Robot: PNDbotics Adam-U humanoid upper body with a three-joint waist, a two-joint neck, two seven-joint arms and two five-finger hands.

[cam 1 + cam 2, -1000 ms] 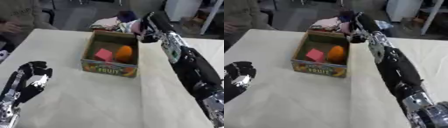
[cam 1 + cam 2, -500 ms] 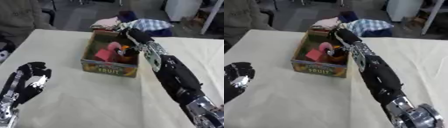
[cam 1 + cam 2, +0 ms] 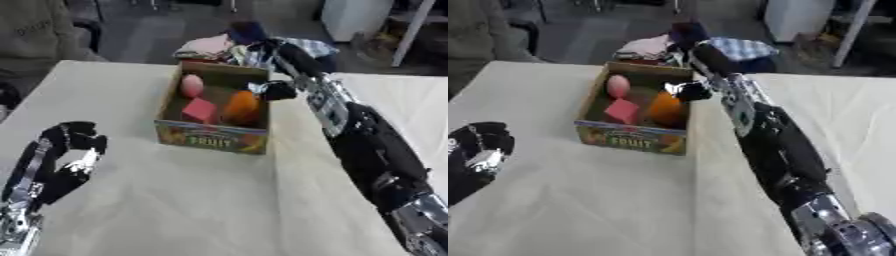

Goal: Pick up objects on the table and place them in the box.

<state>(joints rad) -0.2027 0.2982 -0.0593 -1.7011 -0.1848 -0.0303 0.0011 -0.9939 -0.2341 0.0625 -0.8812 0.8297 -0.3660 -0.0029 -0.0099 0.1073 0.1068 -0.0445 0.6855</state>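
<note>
1. Left eye view shows you the open cardboard box with "FRUIT" printed on its front [image 3: 213,139], standing near the far middle of the pale table [image 3: 192,210].
2. Inside it you have a pale pink egg-shaped object [image 3: 191,85] toward the far left corner, a pink-red cube [image 3: 201,110] in front of that, and an orange rounded fruit [image 3: 242,107] against the right wall.
3. Your right hand [image 3: 273,90] sits at the box's right rim, just above the orange fruit. Its dark fingers look spread open with a small silvery patch beside them; you cannot tell whether they have hold of anything.
4. Your right arm [image 3: 363,145] runs from the lower right corner up along the table's right side to that rim.
5. Your left hand [image 3: 68,155] rests at the lower left, well apart from the box, fingers relaxed and upward, empty.
6. Beyond the table's far edge lies a heap of mixed cloth [image 3: 236,47].
</note>
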